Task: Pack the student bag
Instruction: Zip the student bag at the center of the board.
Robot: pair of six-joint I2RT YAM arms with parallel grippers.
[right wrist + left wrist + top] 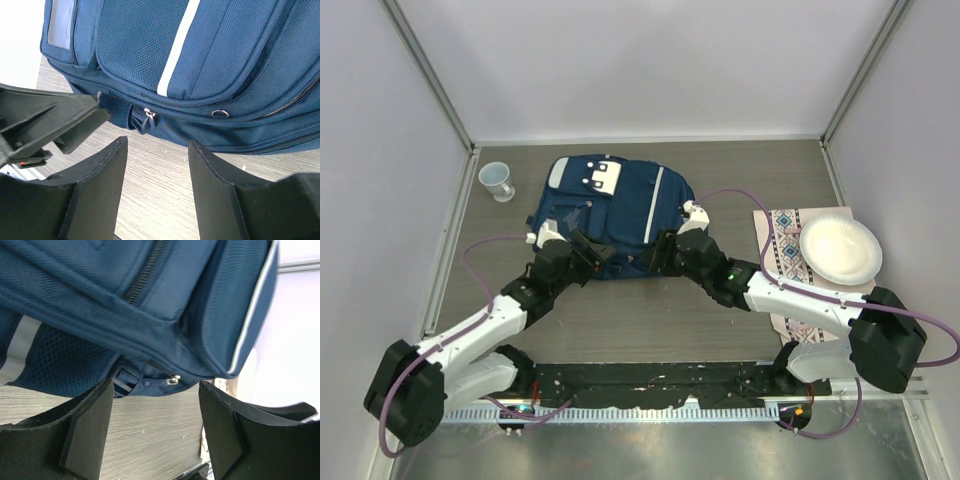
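Note:
The student bag, a navy backpack with white stripe trim, lies flat at the back middle of the table, zipped closed. My left gripper is open and empty at the bag's near edge, left of centre. In the left wrist view the bag fills the top, with a metal zipper pull just beyond my gripper. My right gripper is open and empty at the bag's near edge, right of centre. In the right wrist view my gripper sits just short of the bag and a zipper pull.
A white paper plate rests on a patterned cloth at the right. A pale blue cup stands at the back left. Grey walls enclose the table on three sides. My left gripper's finger shows in the right wrist view.

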